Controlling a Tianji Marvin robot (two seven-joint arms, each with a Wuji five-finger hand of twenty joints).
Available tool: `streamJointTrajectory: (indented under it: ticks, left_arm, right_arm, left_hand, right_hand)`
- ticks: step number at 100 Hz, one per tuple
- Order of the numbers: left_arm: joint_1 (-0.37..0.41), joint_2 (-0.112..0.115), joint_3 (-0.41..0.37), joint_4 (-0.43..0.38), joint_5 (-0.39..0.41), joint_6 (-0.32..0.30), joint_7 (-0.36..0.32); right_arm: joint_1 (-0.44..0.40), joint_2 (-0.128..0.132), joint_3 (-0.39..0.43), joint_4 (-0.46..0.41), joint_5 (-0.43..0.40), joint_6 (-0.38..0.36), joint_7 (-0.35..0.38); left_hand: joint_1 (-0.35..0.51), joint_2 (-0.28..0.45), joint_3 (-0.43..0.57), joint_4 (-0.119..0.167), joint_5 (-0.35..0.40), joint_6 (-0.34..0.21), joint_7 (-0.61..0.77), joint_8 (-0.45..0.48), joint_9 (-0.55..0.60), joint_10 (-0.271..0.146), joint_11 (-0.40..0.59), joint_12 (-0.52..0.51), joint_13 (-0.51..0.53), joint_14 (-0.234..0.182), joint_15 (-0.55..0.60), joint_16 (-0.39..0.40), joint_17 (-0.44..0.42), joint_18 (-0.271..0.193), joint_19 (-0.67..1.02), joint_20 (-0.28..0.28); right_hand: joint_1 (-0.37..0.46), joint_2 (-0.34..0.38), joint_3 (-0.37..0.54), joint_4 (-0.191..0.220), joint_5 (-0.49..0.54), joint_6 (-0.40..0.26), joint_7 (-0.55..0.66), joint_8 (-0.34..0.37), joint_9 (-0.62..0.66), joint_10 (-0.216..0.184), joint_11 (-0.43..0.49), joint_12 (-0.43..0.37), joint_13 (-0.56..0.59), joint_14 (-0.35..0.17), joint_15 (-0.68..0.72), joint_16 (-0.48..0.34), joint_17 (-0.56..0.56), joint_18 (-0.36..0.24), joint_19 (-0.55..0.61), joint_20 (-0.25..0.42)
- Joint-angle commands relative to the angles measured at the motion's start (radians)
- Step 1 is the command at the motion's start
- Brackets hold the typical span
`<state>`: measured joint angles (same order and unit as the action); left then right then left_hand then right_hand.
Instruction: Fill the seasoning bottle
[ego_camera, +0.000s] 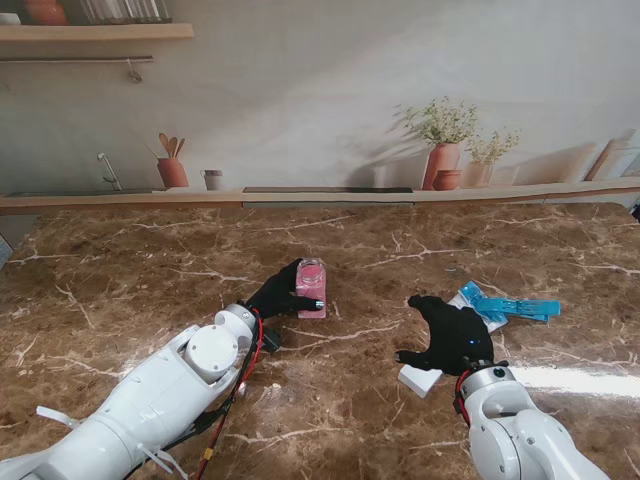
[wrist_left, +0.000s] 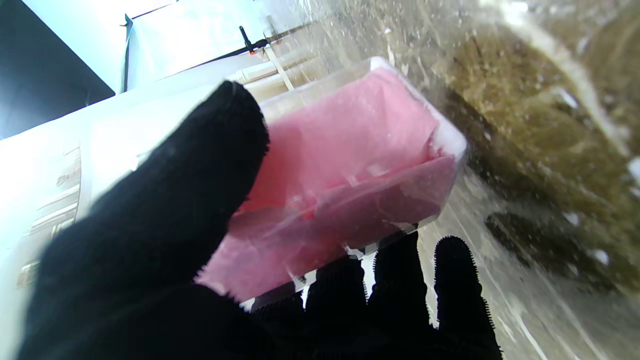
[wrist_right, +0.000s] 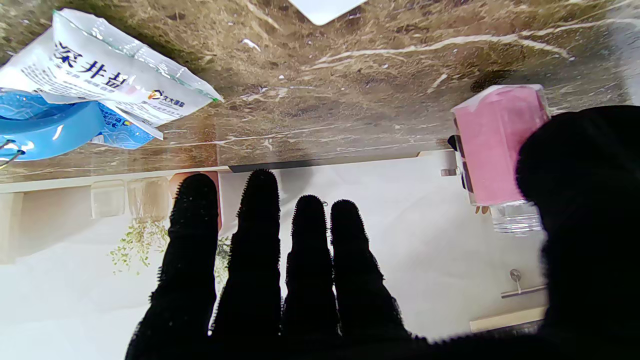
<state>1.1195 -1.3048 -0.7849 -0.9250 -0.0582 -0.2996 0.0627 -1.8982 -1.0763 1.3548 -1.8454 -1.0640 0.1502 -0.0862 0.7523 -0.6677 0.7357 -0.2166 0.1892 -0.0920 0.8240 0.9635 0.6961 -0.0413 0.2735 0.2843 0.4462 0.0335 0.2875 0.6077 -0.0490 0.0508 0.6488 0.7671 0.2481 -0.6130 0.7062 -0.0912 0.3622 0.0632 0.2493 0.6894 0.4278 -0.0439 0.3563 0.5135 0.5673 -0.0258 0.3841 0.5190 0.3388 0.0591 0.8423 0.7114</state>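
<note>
The seasoning bottle (ego_camera: 312, 290) is a clear square jar full of pink grains, standing upright at the table's middle. My left hand (ego_camera: 280, 293) is shut on it, thumb (wrist_left: 200, 175) on one side and fingers (wrist_left: 400, 280) on the other of the bottle (wrist_left: 350, 170). A white and blue salt bag (ego_camera: 500, 304) lies flat to the right. My right hand (ego_camera: 447, 333) is open just nearer to me than the bag, holding nothing. In the right wrist view the straight fingers (wrist_right: 250, 250) point between the bag (wrist_right: 100, 65) and the bottle (wrist_right: 495, 145).
A small white flat piece (ego_camera: 420, 380) lies on the brown marble table (ego_camera: 150, 290) beside my right wrist. A blue clip (wrist_right: 45, 135) lies at the bag. The backdrop wall with printed shelf and pots stands at the table's far edge.
</note>
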Motion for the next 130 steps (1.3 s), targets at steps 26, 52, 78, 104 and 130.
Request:
streamJointTrajectory:
  ticks: [26, 52, 78, 104, 130]
  left_arm:
    - [-0.047, -0.065, 0.055, 0.069, -0.053, -0.003, -0.008]
    - [-0.081, -0.087, 0.096, 0.122, -0.054, -0.014, -0.032]
    - [-0.082, -0.056, 0.096, 0.09, -0.033, 0.017, -0.082]
    - [-0.058, -0.002, 0.048, 0.024, 0.031, 0.024, -0.089]
    - [0.056, 0.084, -0.094, -0.162, 0.176, 0.052, -0.057]
  right_arm:
    - [-0.002, -0.003, -0.008, -0.01, 0.01, 0.016, 0.022]
    - [-0.008, -0.003, -0.004, -0.024, 0.007, 0.024, 0.029]
    - [-0.013, -0.004, 0.0, -0.028, 0.009, 0.027, 0.03]
    - [-0.015, -0.002, 0.02, -0.039, -0.003, 0.027, 0.042]
    - [0.028, 0.004, 0.057, -0.039, -0.038, 0.036, 0.103]
  left_hand:
    - [0.028, 0.198, 0.136, 0.115, -0.078, -0.119, 0.091, 0.012, -0.058, -0.104, 0.041, -0.018, -0.097, -0.061, -0.038, -0.021, -0.025, -0.078, -0.127, 0.09]
    - [0.009, 0.177, 0.084, 0.113, -0.075, -0.078, -0.163, -0.079, -0.2, -0.107, 0.007, -0.036, -0.188, -0.063, -0.073, -0.042, -0.034, -0.089, -0.238, 0.131]
    - [-0.069, 0.091, 0.002, 0.105, -0.089, 0.025, -0.726, -0.039, -0.426, -0.07, -0.011, -0.051, -0.293, -0.05, -0.129, -0.074, -0.039, -0.084, -0.389, 0.189]
    - [-0.14, 0.026, -0.085, 0.086, -0.055, 0.046, -0.845, -0.703, -0.506, -0.038, -0.131, -0.125, -0.364, -0.036, -0.176, -0.119, -0.014, -0.084, -0.481, -0.036]
    - [-0.168, 0.058, -0.202, 0.098, -0.004, 0.039, -0.742, -0.637, -0.513, 0.001, -0.144, -0.134, -0.382, -0.055, -0.218, -0.205, 0.01, -0.114, -0.559, -0.259]
  right_hand:
    - [-0.024, -0.006, 0.002, 0.03, -0.027, 0.009, -0.019, -0.007, -0.017, 0.001, -0.003, -0.014, -0.034, 0.0, 0.005, -0.01, -0.018, 0.006, -0.018, 0.031]
    - [-0.019, -0.005, -0.004, 0.03, -0.026, 0.01, -0.018, -0.007, -0.015, 0.001, -0.002, -0.013, -0.034, 0.0, 0.004, -0.01, -0.02, 0.007, -0.019, 0.032]
    - [-0.019, -0.008, -0.004, 0.031, -0.028, 0.012, -0.019, -0.007, -0.019, 0.002, -0.005, -0.014, -0.047, -0.003, -0.005, -0.013, -0.029, 0.009, -0.027, 0.03]
    - [-0.027, -0.003, 0.0, 0.031, -0.033, 0.012, -0.022, -0.008, -0.028, 0.002, -0.011, -0.016, -0.063, 0.004, -0.024, -0.021, -0.059, 0.015, -0.069, 0.012]
    - [-0.022, -0.001, -0.001, 0.031, -0.025, 0.002, -0.022, -0.009, -0.02, -0.001, -0.017, -0.021, -0.059, 0.009, -0.06, -0.049, -0.067, 0.019, -0.116, -0.014]
